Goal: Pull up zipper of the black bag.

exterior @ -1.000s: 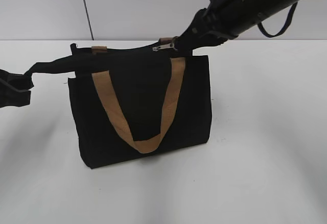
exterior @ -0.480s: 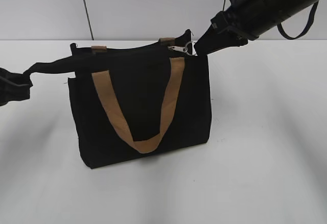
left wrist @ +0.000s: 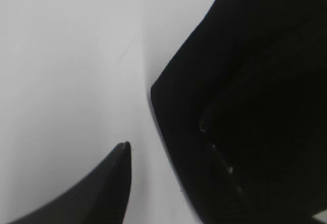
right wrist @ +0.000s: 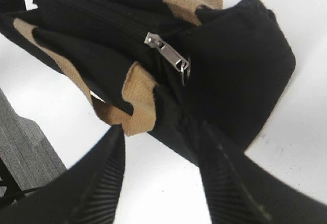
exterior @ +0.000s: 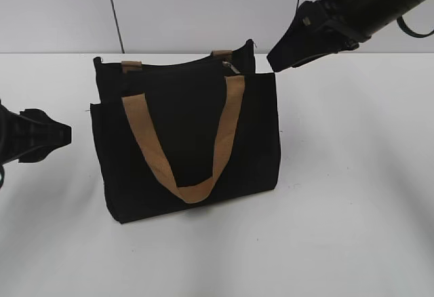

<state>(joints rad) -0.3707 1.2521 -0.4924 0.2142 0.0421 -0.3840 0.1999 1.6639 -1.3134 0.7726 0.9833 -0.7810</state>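
Observation:
The black bag [exterior: 190,134] stands upright on the white table with a tan handle [exterior: 227,127] looping down its front. The zipper's silvery pull [exterior: 232,67] lies at the right end of the top edge. In the right wrist view the pull [right wrist: 168,58] hangs free at the end of the zip line [right wrist: 102,19]. My right gripper [exterior: 274,63] is open and empty, up and right of the bag's top corner; its jaws [right wrist: 161,129] stand apart over the bag [right wrist: 245,55]. My left gripper [exterior: 64,134] is open, just left of the bag [left wrist: 255,55], with one finger [left wrist: 120,168] visible.
The white table [exterior: 339,209] spreads around the bag, with a grey wall [exterior: 203,5] behind. A grey ribbed object [right wrist: 20,147] shows at the left edge of the right wrist view.
My left gripper let go of the bag's stretched left corner, which fell back to the bag. My right gripper let go of the pull and drew away up and right.

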